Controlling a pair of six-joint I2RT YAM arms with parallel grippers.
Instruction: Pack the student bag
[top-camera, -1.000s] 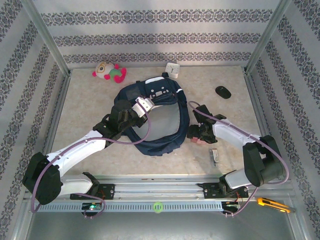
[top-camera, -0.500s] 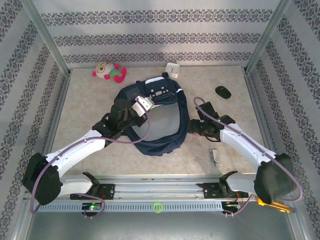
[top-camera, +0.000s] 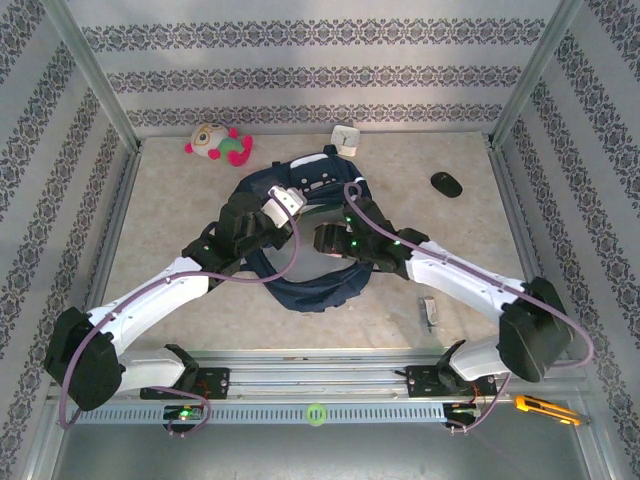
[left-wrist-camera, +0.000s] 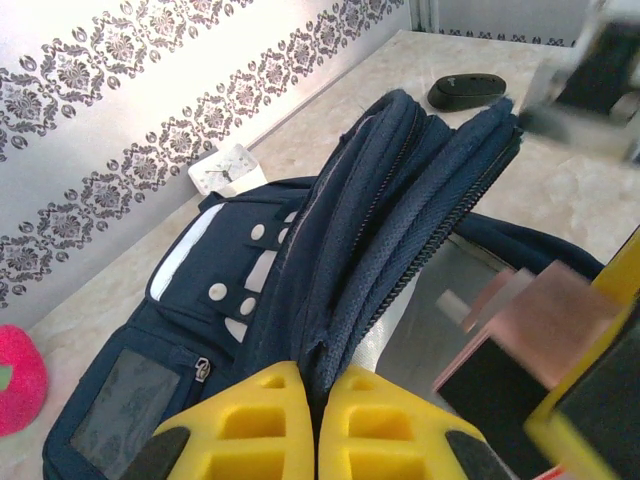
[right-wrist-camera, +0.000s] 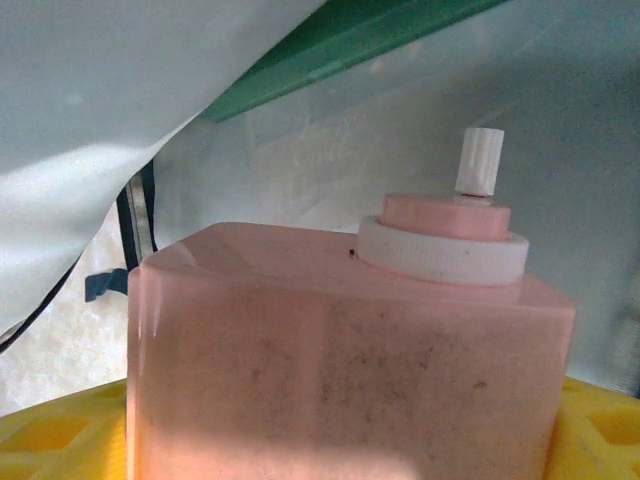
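Far-left corner of the tabletop (top-camera: 160, 215) has a little plush toy (top-camera: 218, 143) with pink bits just sitting there.

Moving in, the left end effector (left-wrist-camera: 317, 378) has its yellow fingers (left-wrist-camera: 250, 420) pinched tight on the rim of the student bag (top-camera: 315, 292), right along the zipper edge, and it's holding that edge up.

The bag itself sits about mid-tabletop, a bit toward the far edge. Its pocket side with the white patches faces the far edge, and the main compartment is wide open. A small white box (top-camera: 345, 137) sits at the far edge just behind the bag. It's close, but can't tell if they touch.

The right end effector (top-camera: 320, 240) is reached in over the bag's open mouth, clamped on a pink bottle (right-wrist-camera: 340, 340) with a white screw cap and a little white nozzle. From the right wrist view there's pale material all around the bottle.

Further right, a black mouse (top-camera: 446, 183) lies well apart from the bag, toward the right edge. A small grey gadget (top-camera: 428, 312) lies closer to the near edge, too small to make out.
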